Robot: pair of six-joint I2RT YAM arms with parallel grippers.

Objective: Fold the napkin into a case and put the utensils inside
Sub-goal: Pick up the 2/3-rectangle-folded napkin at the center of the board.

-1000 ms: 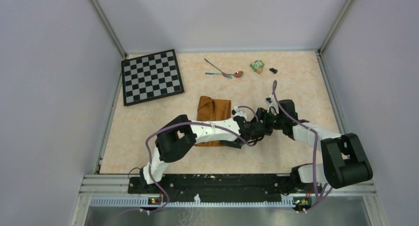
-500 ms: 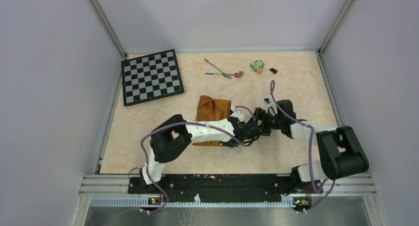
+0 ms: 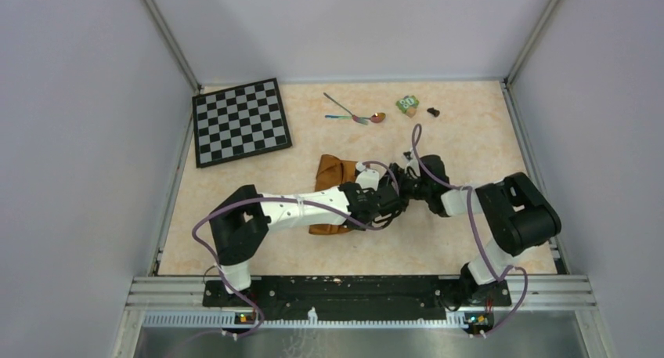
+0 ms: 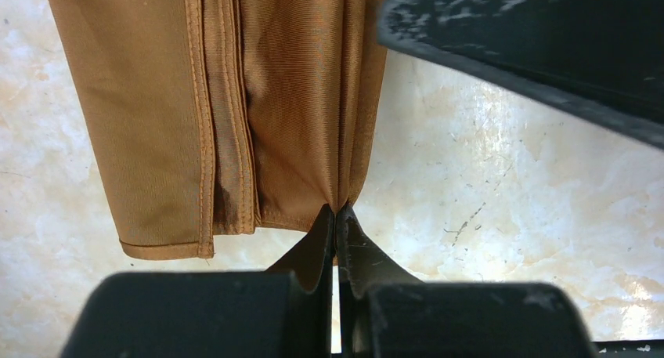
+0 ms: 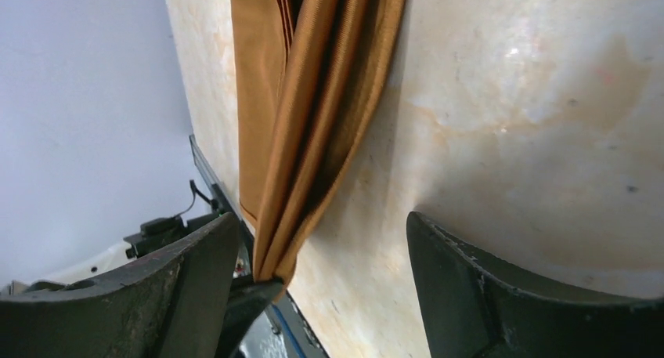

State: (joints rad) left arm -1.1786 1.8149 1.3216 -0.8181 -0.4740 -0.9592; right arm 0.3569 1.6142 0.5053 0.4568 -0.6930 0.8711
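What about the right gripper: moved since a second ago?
Yes. In the top view the right gripper has shifted left, toward the chessboard side of the table, closing in on the right edge of the napkin.

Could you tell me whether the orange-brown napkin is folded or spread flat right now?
Folded. The napkin lies as a narrow strip, several hemmed layers overlapping, and the left gripper is shut on its near edge.

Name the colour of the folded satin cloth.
Shiny orange-brown satin cloth, clearest in left wrist view.
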